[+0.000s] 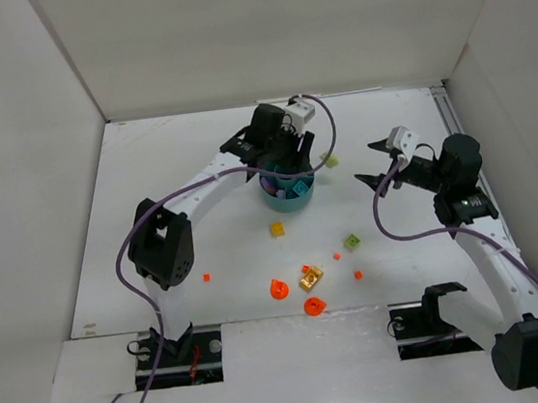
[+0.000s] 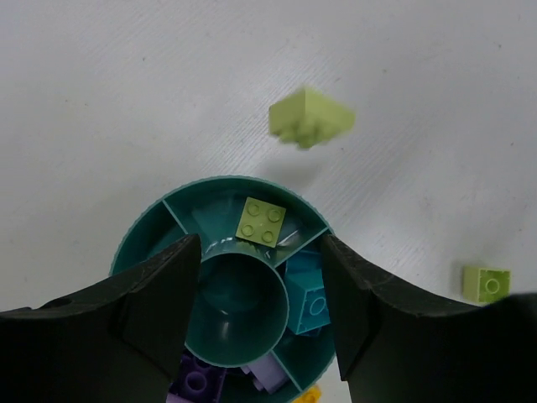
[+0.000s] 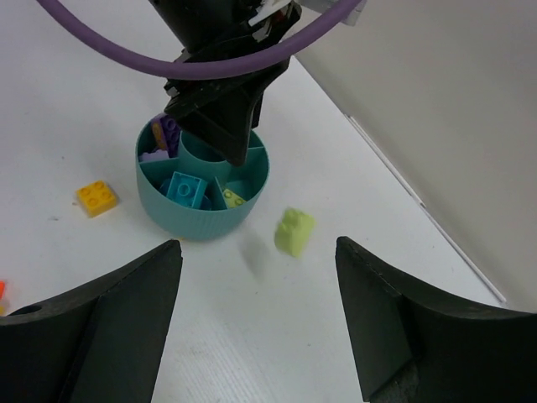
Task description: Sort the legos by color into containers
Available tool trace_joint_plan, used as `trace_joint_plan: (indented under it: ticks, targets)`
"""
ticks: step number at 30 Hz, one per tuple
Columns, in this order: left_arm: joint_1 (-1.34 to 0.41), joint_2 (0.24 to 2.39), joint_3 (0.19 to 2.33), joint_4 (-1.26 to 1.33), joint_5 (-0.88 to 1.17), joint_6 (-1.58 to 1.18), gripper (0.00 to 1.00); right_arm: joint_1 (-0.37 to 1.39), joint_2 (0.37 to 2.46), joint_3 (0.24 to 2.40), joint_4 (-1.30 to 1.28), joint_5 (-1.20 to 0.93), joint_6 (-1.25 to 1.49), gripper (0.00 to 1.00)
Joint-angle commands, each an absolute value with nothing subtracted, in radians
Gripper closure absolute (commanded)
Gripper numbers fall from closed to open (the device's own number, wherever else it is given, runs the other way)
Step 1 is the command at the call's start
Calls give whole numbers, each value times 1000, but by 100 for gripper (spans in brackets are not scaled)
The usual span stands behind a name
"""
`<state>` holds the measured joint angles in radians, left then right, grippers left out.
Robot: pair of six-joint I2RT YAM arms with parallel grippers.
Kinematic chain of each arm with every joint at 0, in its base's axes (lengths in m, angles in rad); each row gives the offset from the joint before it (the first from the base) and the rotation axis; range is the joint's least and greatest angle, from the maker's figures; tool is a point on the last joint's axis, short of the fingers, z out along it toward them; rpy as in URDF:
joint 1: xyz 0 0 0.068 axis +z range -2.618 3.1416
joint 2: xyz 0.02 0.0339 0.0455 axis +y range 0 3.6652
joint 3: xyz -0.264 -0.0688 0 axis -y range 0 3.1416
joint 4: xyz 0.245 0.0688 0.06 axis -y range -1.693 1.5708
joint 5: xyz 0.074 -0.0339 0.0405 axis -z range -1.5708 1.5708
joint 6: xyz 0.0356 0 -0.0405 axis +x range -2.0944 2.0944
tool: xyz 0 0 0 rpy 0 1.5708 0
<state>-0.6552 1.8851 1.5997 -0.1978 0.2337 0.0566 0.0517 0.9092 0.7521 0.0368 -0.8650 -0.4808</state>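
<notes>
The teal dish (image 1: pixel 290 203) sits in the upper middle of the overhead view, on the white table (image 1: pixel 152 195). The left gripper (image 2: pixel 260 241) hangs right over it. Its fingers are spread to either side of the centre cup and nothing is pinched between them.

In that wrist's view a lime brick (image 2: pixel 260 221) lies studs-up in the compartment at the top of the dish. A turquoise brick (image 2: pixel 307 295) is in the compartment to the right, and purple bricks (image 2: pixel 198 382) are in one at the lower edge of the frame.

A loose lime piece (image 3: pixel 294 232) shows just right of the dish, outside the rim. It is blurred in both wrist views, so I can't tell whether it rests on the table or is off it.

The right gripper (image 3: pixel 258 246) is at the right of the overhead view, apart from the dish and pointing toward it. Its fingers are wide apart and hold nothing.

The rest of the pieces lie loose below the dish in the overhead frame. A yellow brick (image 1: pixel 277 228) is nearest, and a green brick (image 1: pixel 351 242) is off to the lower right. A gold brick (image 1: pixel 311 276) lies near the centre with two orange rounds (image 1: pixel 279 289) close beside it. A few orange dots (image 1: pixel 358 274) are scattered around them, one well off to the left.
</notes>
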Motion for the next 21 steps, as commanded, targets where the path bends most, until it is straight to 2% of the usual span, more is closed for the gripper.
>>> trace_joint_plan:
  ticks: [1, 3, 10, 14, 16, 19, 21]
  targets:
    - [-673, 1903, 1650, -222, 216, 170, 44, 44, 920, 759, 61, -896, -469, 21]
    - [-684, 1930, 1693, -244, 184, 170, 48, 44, 920, 769, 61, -896, -469, 21]
    - [-684, 1954, 1703, -244, 184, 138, 49, 44, 920, 759, 61, -822, -469, 21]
    - [-675, 1904, 1680, -203, 196, 83, 49, 26, 942, 782, 15, -582, -408, 21]
    - [-646, 1859, 1666, -172, 213, 36, 43, 26, 988, 817, -36, -458, -364, 19]
    - [-632, 1781, 1620, -121, 222, -3, 25, 17, 1070, 906, -142, -212, -339, 18]
    - [-623, 1738, 1571, -92, 209, -21, 0, 8, 1176, 960, -175, -102, -339, 18]
